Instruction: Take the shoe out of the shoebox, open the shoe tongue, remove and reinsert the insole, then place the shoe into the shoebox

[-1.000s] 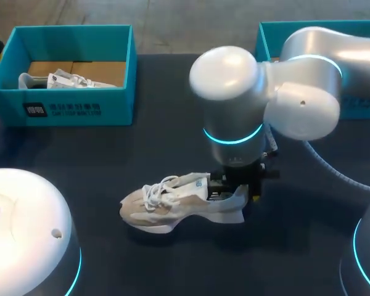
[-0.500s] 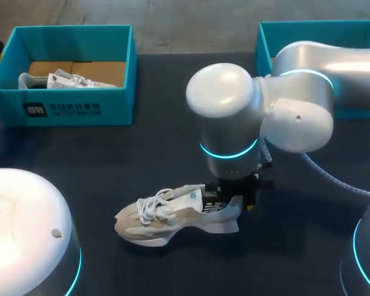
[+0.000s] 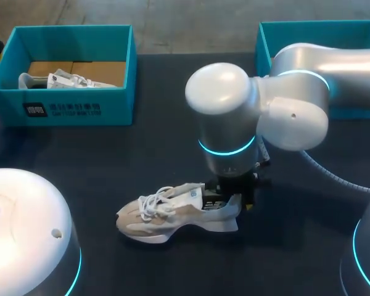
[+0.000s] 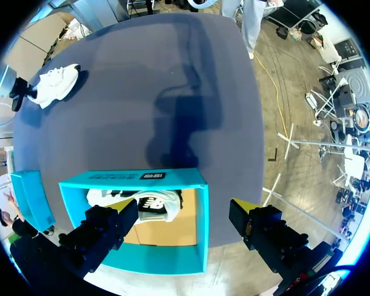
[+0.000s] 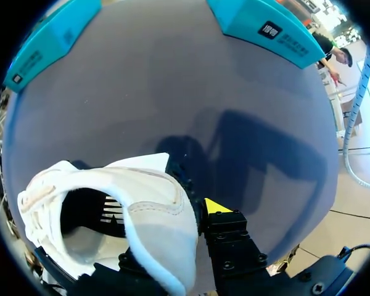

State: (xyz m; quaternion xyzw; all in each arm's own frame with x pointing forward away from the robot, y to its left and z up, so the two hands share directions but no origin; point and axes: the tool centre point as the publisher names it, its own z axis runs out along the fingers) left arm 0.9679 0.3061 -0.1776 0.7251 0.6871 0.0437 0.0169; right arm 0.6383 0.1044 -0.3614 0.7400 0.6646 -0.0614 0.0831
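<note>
Head view: your right gripper (image 3: 227, 197) clamps the shoe (image 3: 166, 214) by its heel; left gripper (image 4: 184, 217) (fingers (image 4: 103, 231) apart) hangs above the shoebox (image 4: 133, 179).

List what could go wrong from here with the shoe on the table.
1. The right gripper pinches only the heel wall of the shoe. That thin grip might slip, or the toe might swing, if lifted.
2. One finger appears to sit inside the heel opening, where it could snag the insole.
</note>
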